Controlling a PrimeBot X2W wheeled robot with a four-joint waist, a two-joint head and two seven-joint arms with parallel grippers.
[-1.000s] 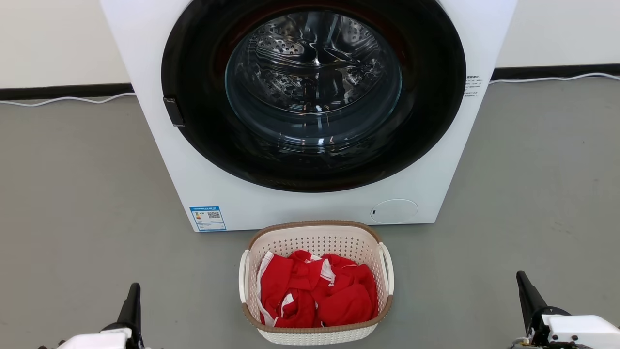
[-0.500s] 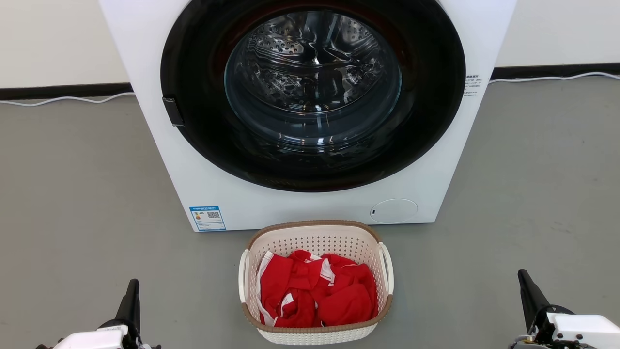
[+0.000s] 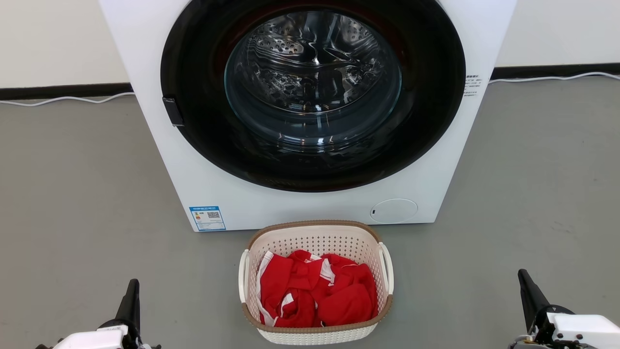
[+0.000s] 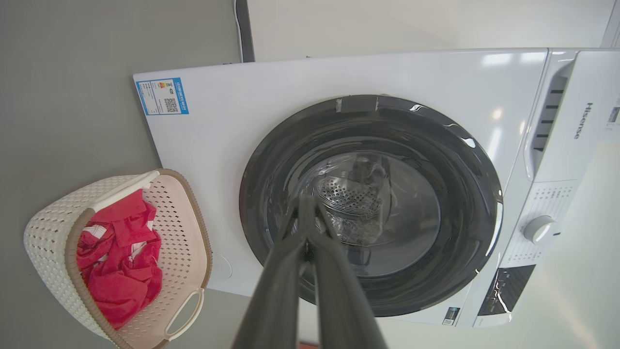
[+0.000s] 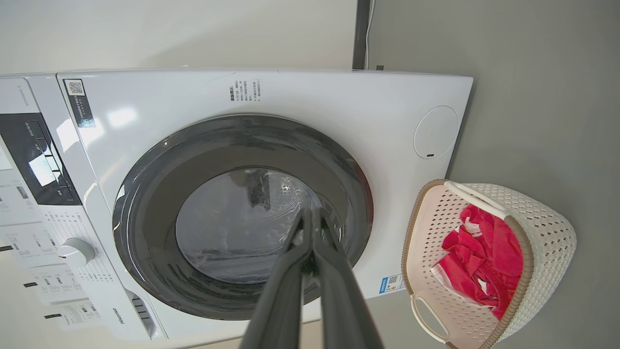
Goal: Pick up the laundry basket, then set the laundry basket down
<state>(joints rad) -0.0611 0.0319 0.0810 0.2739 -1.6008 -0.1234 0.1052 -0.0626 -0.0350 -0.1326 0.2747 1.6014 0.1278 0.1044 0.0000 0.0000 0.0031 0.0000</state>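
On the grey floor, just in front of the white washing machine, we see the laundry basket standing with red clothes inside; our left gripper and right gripper hang to either side, well apart from it, each with fingers pressed together, empty.
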